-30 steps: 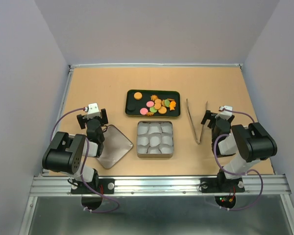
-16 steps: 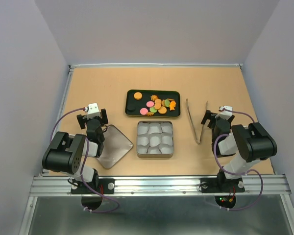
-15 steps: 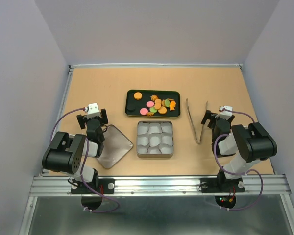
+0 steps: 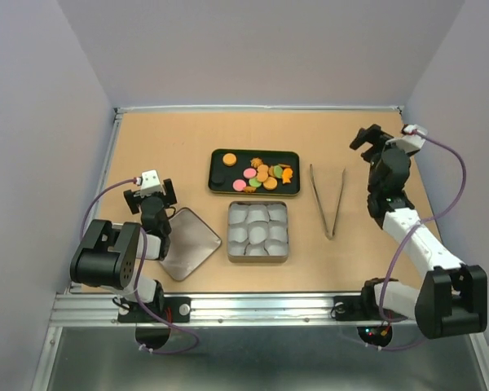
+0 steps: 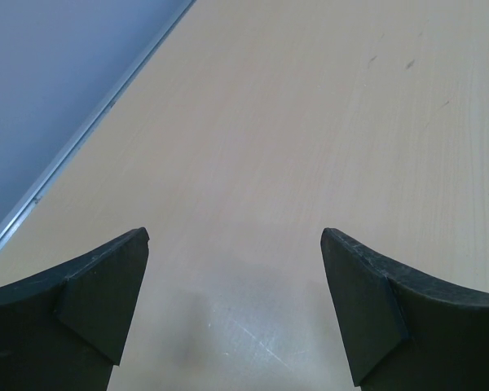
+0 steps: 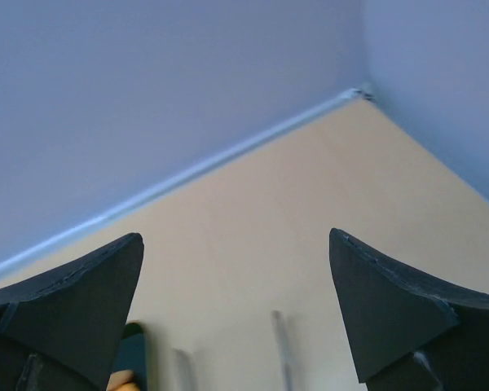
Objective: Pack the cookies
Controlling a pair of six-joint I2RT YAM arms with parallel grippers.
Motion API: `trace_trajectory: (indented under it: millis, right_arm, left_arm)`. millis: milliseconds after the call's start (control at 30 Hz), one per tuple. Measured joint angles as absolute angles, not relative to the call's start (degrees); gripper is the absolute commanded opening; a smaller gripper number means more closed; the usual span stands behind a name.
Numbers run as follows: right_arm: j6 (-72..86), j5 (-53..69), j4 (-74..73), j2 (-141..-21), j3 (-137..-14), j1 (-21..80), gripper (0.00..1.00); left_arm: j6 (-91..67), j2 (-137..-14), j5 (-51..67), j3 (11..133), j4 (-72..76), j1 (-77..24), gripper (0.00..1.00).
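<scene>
Tan table (image 4: 187, 134). Square tin (image 4: 258, 258) sits mid-table. Black tray (image 4: 222, 187) just behind tin, not touching it. Metal lid (image 4: 187, 243) flat, left of tin, turned cornerwise. Tongs (image 4: 329, 232) right of tin, apart from it, open ends pointing away.

Tan wooden table (image 4: 187, 134) enclosed by pale lavender walls (image 4: 261, 49)

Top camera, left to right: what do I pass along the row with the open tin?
First the square metal lid, then the open tin filled with white paper cups, then the metal tongs.
</scene>
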State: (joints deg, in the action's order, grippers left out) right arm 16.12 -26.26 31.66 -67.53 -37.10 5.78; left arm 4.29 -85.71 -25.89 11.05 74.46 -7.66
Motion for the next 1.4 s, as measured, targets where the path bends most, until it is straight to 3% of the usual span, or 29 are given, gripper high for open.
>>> trace_trajectory:
  millis: [233, 433, 633, 800, 1033, 1400]
  right_arm:
    - [28.73, -5.82, 17.82, -59.35, -42.17, 5.67, 1.0]
    - [30.3, -6.74, -7.64, -74.96, -53.04, 5.69, 1.0]
    - [29.12, -6.2, -24.14, -78.67, -52.47, 6.35, 1.0]
    - [27.66, -5.02, -28.23, -76.77, -52.4, 6.5, 1.0]
    - [26.79, -2.0, -30.22, -76.09, -49.69, 7.84, 1.0]
    - [26.59, 0.71, -29.95, -78.85, -47.77, 10.41, 1.0]
  left_arm:
    - [4.21, -85.62, -28.18, 11.22, 74.5, -9.39, 0.99]
    - [4.58, -85.12, -29.06, 10.48, 74.54, -10.11, 0.99]
    - [5.13, -84.12, -29.12, 9.78, 74.37, -10.31, 0.99]
    - [6.0, -79.09, -33.26, 11.09, 69.47, -13.58, 0.99]
    - [-2.92, -62.54, -32.91, 33.78, 58.35, -12.05, 0.99]
    - [-11.03, -62.06, -29.21, 34.22, 44.93, -11.88, 0.99]
